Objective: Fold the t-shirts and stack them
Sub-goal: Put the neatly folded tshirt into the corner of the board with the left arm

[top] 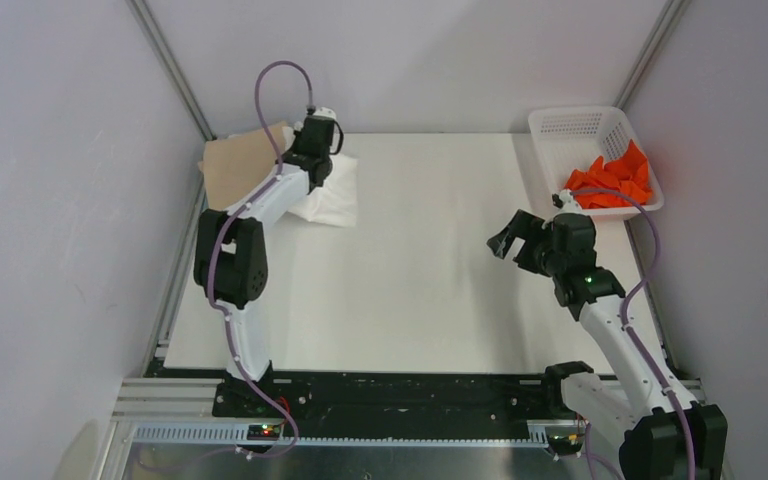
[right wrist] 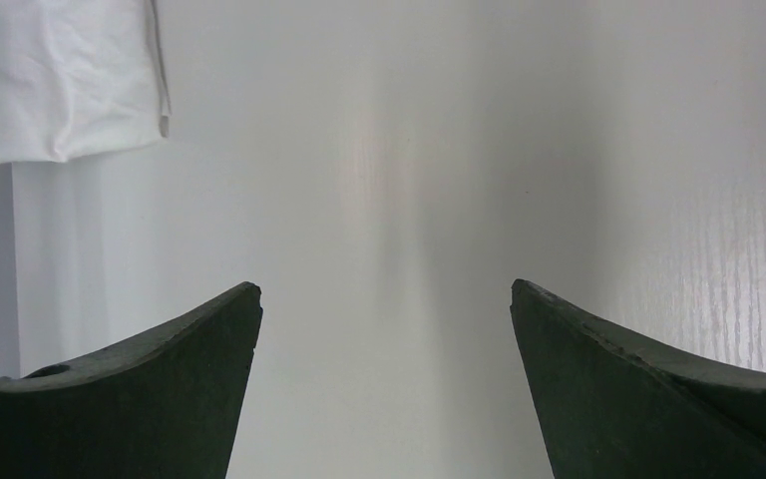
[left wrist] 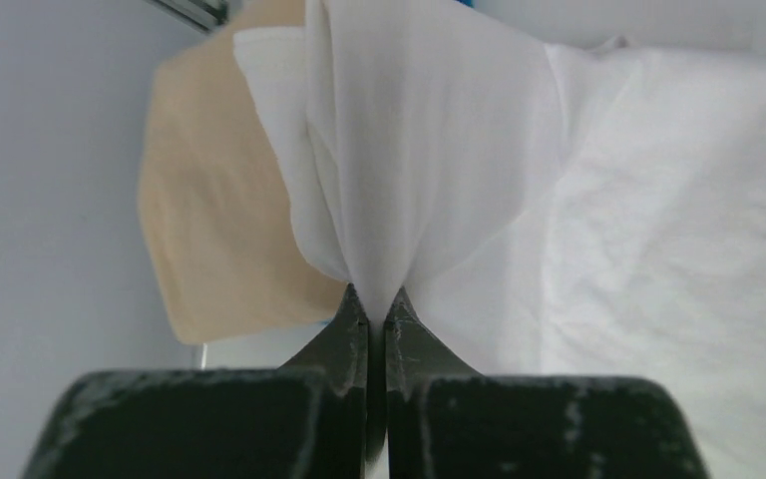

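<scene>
The left tool reaches to the far left corner of the counter in the overhead view. It is over the white t-shirt, which lies bunched there and partly on the beige t-shirt. The right tool hangs above bare counter on the right, well apart from both shirts. An orange t-shirt sits crumpled in the white lattice basket at the far right corner.

From the left wrist, the left tool is pressed together on a fold of the white t-shirt, and the cloth rises from the tips in a pinched fan. The rest of the shirt spreads to the right. The beige t-shirt shows on the left.

From the right wrist, the right tool is spread wide and holds nothing. Bare counter lies between its fingers, with a corner of what seems to be the white t-shirt at upper left.

The step in hand looks like drawing the white shirt left onto the beige one. The pinch seems to take several layers, so a slow lift would show how much cloth comes up. Keeping the cloth raised on the way should avoid dragging the beige shirt. The right tool could take a second edge to stretch the cloth smooth.
</scene>
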{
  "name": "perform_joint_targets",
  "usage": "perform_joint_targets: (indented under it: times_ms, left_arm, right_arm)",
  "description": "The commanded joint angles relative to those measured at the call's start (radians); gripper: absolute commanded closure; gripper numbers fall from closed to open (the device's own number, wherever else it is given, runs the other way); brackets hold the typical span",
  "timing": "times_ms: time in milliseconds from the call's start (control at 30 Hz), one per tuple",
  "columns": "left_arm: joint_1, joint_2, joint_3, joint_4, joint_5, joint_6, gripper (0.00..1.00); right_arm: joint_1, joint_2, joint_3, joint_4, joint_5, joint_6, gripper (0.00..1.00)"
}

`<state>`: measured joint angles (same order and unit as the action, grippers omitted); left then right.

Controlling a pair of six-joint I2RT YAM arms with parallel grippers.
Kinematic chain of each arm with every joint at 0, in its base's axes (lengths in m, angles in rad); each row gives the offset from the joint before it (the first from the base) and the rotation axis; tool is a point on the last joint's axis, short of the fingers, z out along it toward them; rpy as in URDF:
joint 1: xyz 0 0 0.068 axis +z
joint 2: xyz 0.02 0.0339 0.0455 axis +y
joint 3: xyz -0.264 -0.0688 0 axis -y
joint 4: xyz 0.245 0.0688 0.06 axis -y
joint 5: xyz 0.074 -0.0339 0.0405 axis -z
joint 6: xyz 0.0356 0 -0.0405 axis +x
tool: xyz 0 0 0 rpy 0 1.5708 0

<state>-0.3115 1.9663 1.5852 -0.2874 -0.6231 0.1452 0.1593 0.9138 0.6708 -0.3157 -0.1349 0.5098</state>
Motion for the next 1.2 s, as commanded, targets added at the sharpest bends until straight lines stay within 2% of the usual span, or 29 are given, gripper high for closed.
perform_joint_targets:
  times_ms: [0,367,733,1167]
  left_arm:
    - [0.057,-0.005,0.108,0.087,0.007,0.114,1.00]
    - [0.124,-0.068,0.187,0.085,0.143,0.173,1.00]
    - [0.126,-0.130,0.306,0.055,0.164,0.172,1.00]
    - [0.159,-0.152,0.338,0.034,0.216,0.155,1.00]
  right_arm:
    - [-0.005,0.018,0.002,0.048,0.030,-0.028,0.01]
    - [-0.007,0.041,0.002,0.046,0.064,-0.037,0.01]
    - [-0.012,0.033,0.002,0.007,0.130,-0.041,0.01]
    - [-0.023,0.113,0.002,0.022,0.168,-0.031,0.01]
